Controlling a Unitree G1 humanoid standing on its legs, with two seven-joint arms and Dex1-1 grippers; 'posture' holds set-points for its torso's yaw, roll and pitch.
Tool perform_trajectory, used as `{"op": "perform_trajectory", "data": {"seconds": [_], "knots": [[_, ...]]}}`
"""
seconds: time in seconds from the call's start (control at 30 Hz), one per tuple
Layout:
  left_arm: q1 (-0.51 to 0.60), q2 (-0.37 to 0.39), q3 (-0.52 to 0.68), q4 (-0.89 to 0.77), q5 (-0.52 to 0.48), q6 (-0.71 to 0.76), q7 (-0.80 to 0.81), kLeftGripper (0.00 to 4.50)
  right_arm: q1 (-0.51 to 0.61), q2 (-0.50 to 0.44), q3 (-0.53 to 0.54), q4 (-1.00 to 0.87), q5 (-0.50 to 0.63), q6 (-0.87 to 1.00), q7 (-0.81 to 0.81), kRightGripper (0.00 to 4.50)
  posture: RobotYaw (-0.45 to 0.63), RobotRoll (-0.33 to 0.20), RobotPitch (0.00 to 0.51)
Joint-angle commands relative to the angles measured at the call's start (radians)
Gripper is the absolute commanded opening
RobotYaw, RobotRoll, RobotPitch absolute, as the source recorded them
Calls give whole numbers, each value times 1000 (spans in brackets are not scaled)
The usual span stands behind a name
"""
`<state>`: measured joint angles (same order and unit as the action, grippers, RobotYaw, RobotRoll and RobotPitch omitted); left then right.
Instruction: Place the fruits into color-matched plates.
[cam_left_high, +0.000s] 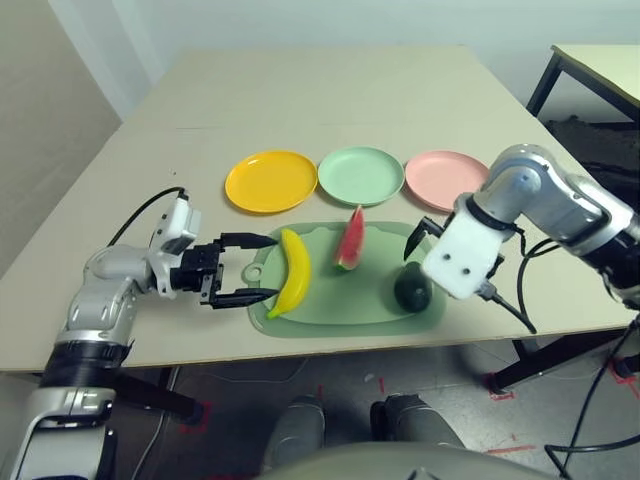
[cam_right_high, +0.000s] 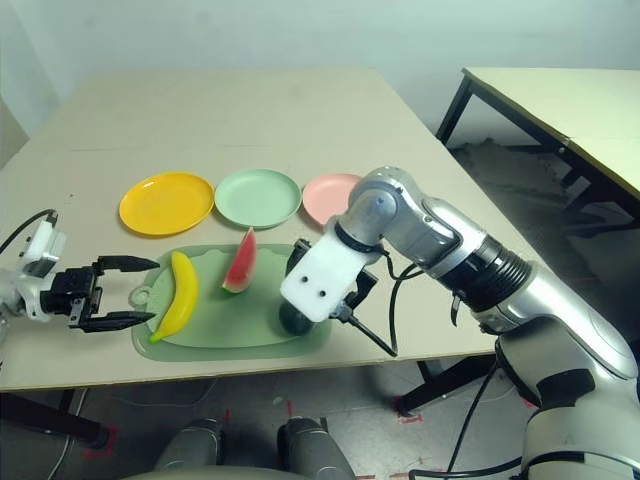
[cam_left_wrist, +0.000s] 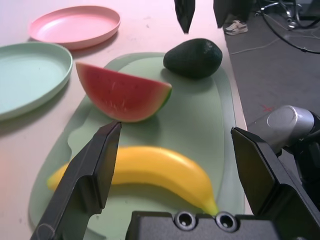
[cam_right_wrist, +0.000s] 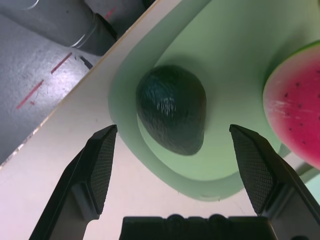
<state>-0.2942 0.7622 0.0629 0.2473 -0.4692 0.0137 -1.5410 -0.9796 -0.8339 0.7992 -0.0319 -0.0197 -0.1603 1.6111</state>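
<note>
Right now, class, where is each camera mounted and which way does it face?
Left and right eye views: on the head, looking down at the table over both forearms.
Left wrist view: along the open left tool toward the banana.
Right wrist view: down past the open right tool onto the avocado.
All views share the avocado.

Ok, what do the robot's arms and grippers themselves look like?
Both forearms are silver metal with black joint bands. The left gripper and right gripper each have two black fingers, textured on their inner faces. White housings sit at the wrists, and black cables loop off both arms.
</note>
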Motion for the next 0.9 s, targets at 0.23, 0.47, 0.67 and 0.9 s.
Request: {"op": "perform_trajectory", "data": {"seconds": [0.23,0.47,0.67,0.9], "knots": [[17,-9,-4,14,9,-15,-14,4475,71,68,-6,71,-86,-47,3,4500,54,0,44],[44,5,12,0,3,-15,-10,4475,87,122,-22,128,-129,-71,3,4500,59,0,51],[73,-1,9,-33,-1,-11,0,4475,90,148,-30,175,-158,-95,3,4500,66,0,50],[85,2,15,-39,-1,-16,6,4475,92,163,-42,192,-168,-74,3,4500,67,0,46]]}}
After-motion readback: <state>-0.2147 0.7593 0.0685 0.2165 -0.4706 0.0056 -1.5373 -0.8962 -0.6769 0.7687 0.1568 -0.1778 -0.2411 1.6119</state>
